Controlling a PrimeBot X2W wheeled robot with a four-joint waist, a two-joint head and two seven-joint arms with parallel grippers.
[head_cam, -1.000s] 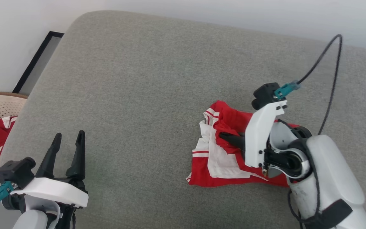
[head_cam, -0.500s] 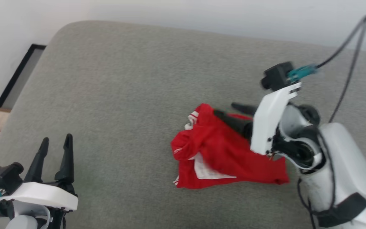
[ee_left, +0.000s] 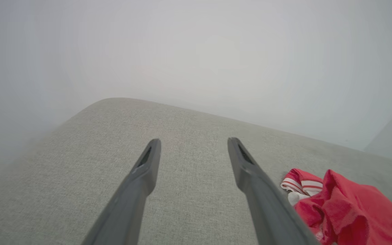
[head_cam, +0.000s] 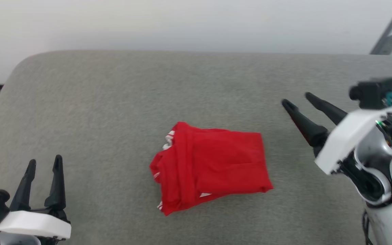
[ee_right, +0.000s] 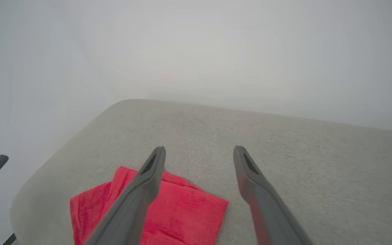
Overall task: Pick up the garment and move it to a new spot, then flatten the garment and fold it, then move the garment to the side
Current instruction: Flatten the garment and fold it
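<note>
**Me:** Since a second ago my right gripper (head_cam: 296,98) has let go. It was pinched into the garment (head_cam: 209,163), and now it's backed off to the right side of the head view, fingers spread wide with nothing between them. The whole picture shifted too, so that's the head camera moving, not the shirt sliding.

**Them:** ok so where's the shirt?

**Me:** Head view: middle of the frame, a bit low, lying on the grey cushion (head_cam: 114,102) as a mostly red folded packet with a bit of striped band (head_cam: 169,137) peeking out at its left edge. Its long axis runs roughly left to right across the frame. It sits down and left of my right fingertips, not touching them. My left gripper (head_cam: 45,160) is parked at the lower left, also wide and empty, and well apart from it, so the right arm is nearer.

Left wrist view: fingers wide over bare cushion, garment (ee_left: 352,211) in the lower right corner.

Right wrist view: fingers wide again, garment (ee_right: 182,211) at the lower left, partly hidden behind one finger.

**Them:** next move?

**Me:** It looks folded to me, so I'd guess only the shift to the side is left. The right arm would have to reach down-left for the near short edge.
</note>
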